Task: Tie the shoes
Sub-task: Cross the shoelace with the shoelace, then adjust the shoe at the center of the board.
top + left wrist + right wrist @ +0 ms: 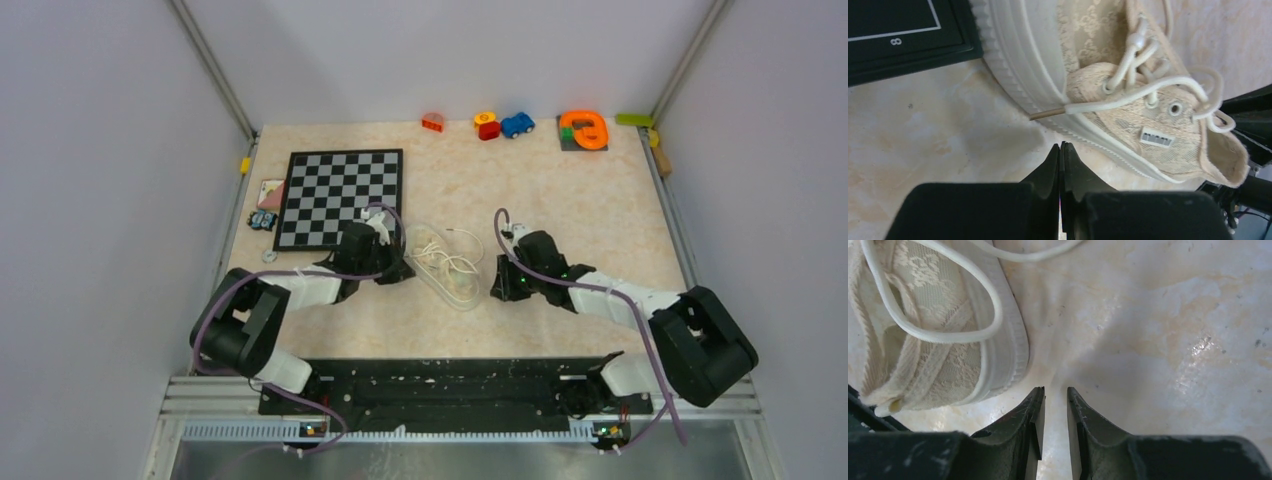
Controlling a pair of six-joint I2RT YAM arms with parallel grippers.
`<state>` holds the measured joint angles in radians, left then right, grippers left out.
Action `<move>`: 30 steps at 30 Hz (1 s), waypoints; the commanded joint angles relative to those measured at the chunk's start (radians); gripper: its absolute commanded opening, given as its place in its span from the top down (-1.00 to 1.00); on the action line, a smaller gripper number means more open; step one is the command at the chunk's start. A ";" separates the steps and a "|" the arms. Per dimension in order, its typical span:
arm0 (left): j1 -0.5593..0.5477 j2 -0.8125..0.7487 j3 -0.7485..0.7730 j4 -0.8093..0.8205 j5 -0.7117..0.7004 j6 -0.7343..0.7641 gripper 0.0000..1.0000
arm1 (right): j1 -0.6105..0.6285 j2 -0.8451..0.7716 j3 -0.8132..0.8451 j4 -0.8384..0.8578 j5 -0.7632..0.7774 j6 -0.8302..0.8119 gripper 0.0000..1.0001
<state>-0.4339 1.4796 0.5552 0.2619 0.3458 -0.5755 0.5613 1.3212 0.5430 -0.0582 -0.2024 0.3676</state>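
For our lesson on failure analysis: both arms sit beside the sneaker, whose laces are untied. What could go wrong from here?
1. The left pincer is shut on nothing. The lace tip lies just beyond its fingertips, so pulling away now would likely bring no lace.
2. The right pincer is narrowly open over bare table beside the shoe. Closing there would probably grab nothing.
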 commanded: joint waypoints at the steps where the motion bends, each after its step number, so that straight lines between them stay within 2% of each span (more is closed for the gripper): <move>1: -0.005 0.062 0.034 0.038 -0.049 -0.040 1.00 | 0.074 0.035 0.031 0.132 0.125 0.020 0.51; 3: -0.007 0.104 0.053 0.055 -0.041 -0.046 1.00 | 0.118 0.075 0.051 0.144 0.133 0.018 0.52; 8: -0.008 0.208 0.131 0.098 -0.005 -0.041 1.00 | 0.200 0.052 0.034 0.279 -0.010 0.008 0.51; 12: -0.008 0.233 0.180 0.093 -0.007 -0.025 1.00 | 0.216 -0.022 0.056 0.228 0.011 -0.032 0.47; 16: -0.008 0.171 0.177 0.028 -0.041 -0.004 1.00 | 0.199 -0.087 0.090 0.104 0.118 -0.095 0.39; 18: -0.008 0.116 0.172 -0.018 -0.066 0.018 1.00 | 0.189 -0.124 0.083 0.106 0.113 -0.127 0.25; 21: -0.008 0.043 0.175 -0.087 -0.088 0.059 1.00 | 0.189 -0.148 0.067 0.130 0.119 -0.187 0.17; 23: -0.008 -0.001 0.177 -0.117 -0.098 0.089 1.00 | 0.178 -0.126 0.091 0.115 0.163 -0.167 0.12; 26: -0.007 -0.053 0.168 -0.123 -0.082 0.142 1.00 | 0.143 -0.070 0.140 0.084 0.089 -0.116 0.12; 30: -0.011 -0.107 0.141 -0.071 -0.015 0.205 0.93 | 0.143 -0.088 0.103 0.126 0.065 -0.152 0.12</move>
<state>-0.4393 1.4322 0.7090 0.1566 0.2806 -0.4599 0.7109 1.2526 0.6353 0.0330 -0.1078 0.2390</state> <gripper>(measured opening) 0.016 0.437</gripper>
